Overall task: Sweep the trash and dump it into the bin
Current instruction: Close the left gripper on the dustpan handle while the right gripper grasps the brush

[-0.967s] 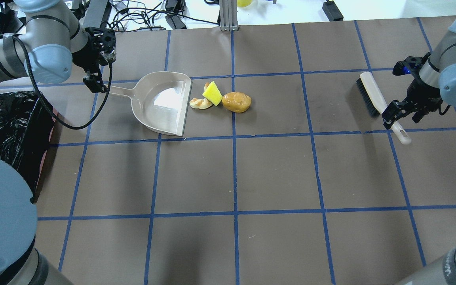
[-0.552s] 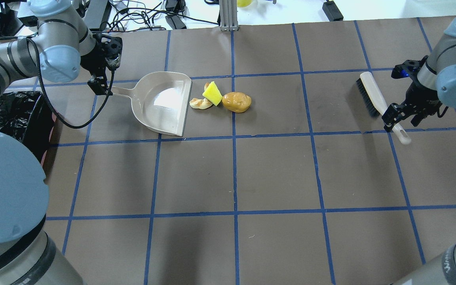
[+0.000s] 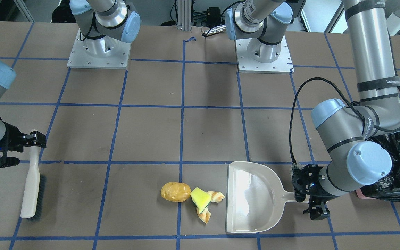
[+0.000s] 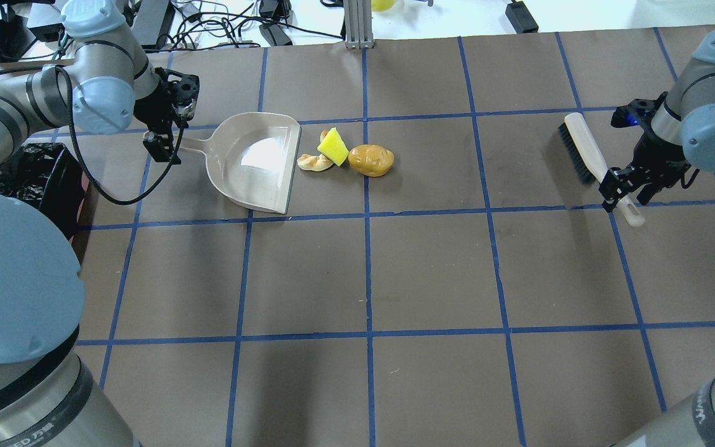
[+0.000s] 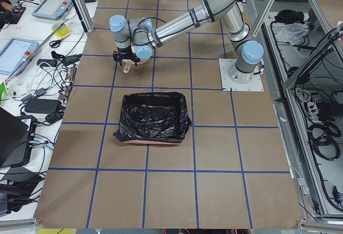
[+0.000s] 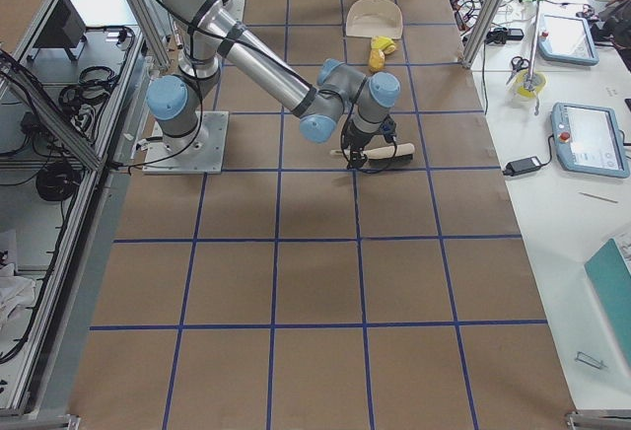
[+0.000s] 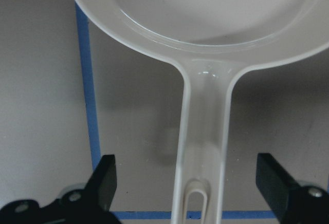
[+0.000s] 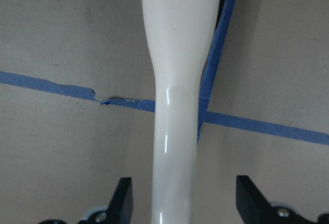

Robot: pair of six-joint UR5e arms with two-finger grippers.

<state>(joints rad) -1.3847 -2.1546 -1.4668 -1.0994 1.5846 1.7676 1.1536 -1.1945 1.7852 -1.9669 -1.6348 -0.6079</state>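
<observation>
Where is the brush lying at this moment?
In the overhead view the brush lies flat at the right, well apart from the food scraps, with the right end effector open astride its handle.

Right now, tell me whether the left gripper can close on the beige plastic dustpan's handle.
Probably yes. The left gripper is open, its fingers either side of the beige plastic dustpan's handle, nothing in between.
</observation>
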